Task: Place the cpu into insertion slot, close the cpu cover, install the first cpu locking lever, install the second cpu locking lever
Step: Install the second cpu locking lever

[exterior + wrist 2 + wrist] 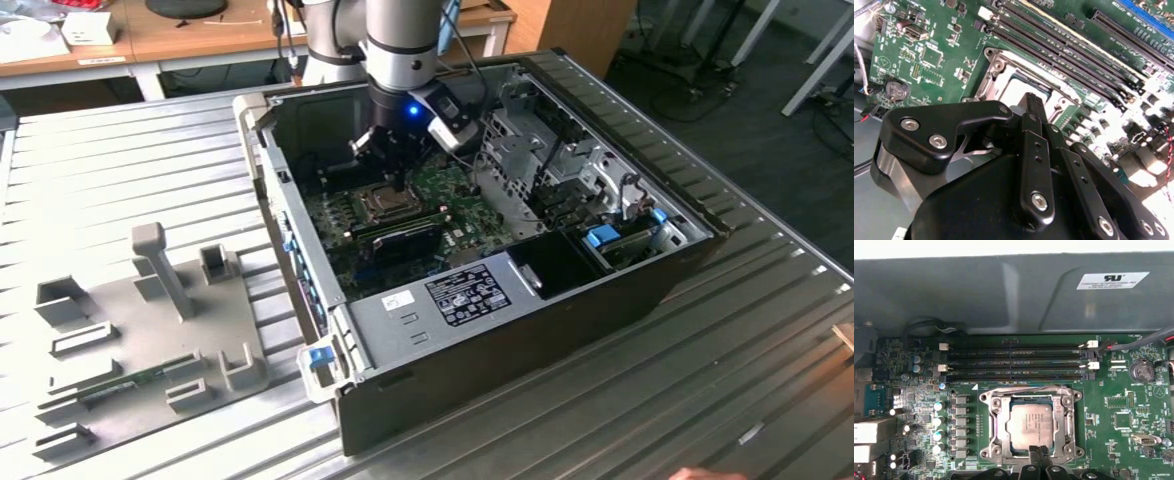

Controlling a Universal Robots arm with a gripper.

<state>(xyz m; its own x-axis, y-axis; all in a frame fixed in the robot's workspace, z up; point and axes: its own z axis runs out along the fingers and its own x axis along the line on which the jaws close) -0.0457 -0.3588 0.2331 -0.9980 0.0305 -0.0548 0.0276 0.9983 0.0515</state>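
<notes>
Gripper [1039, 454] fingertips pressed together, holding nothing, hovering at the socket edge. Cpu [1030, 426] sits in insertion slot [995, 426], cpu cover [1069, 422] closed flat over it. Beyond: memory slots [1014, 362], then case wall [979, 290].

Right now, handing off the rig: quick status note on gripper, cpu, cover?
Gripper: fingertips together at the socket's edge, holding nothing visible.
The cpu sits in the insertion slot inside the open computer case.
The cpu cover lies down around the chip in the first wrist view.
Locking levers: state cannot be told from these views; verify before continuing.
</notes>
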